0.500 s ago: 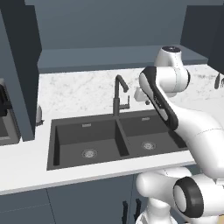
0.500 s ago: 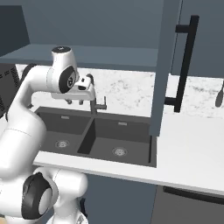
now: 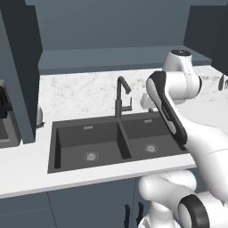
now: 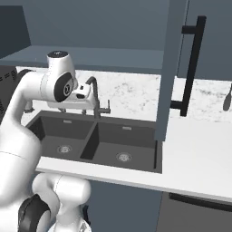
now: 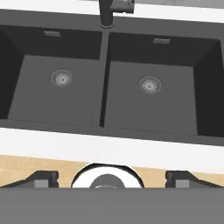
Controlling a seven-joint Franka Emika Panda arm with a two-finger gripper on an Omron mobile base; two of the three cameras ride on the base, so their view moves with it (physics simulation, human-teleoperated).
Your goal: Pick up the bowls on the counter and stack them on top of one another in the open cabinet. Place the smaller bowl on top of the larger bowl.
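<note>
The bowls are out of view. My gripper [image 5: 111,181] hangs above the front edge of the white counter [image 5: 109,146] and looks down into the black double sink [image 5: 65,100]. Its two dark fingertips [image 5: 41,179] stand far apart with nothing between them, so it is open. In the right base view my white hand [image 4: 83,92] sits just left of the black faucet [image 4: 96,97]. The cabinet door [image 4: 172,68] with its long black bar handle [image 4: 192,63] swings out over the counter [image 4: 204,140] right of the sink. What shows of the cabinet's inside is empty.
The sink [image 3: 102,142] and faucet [image 3: 120,95] lie in front of the arm. A tall dark panel [image 3: 20,75] hangs over the counter [image 3: 80,93] at left, with a dark appliance [image 3: 4,113] beside it. A dark utensil [image 4: 228,102] hangs at far right.
</note>
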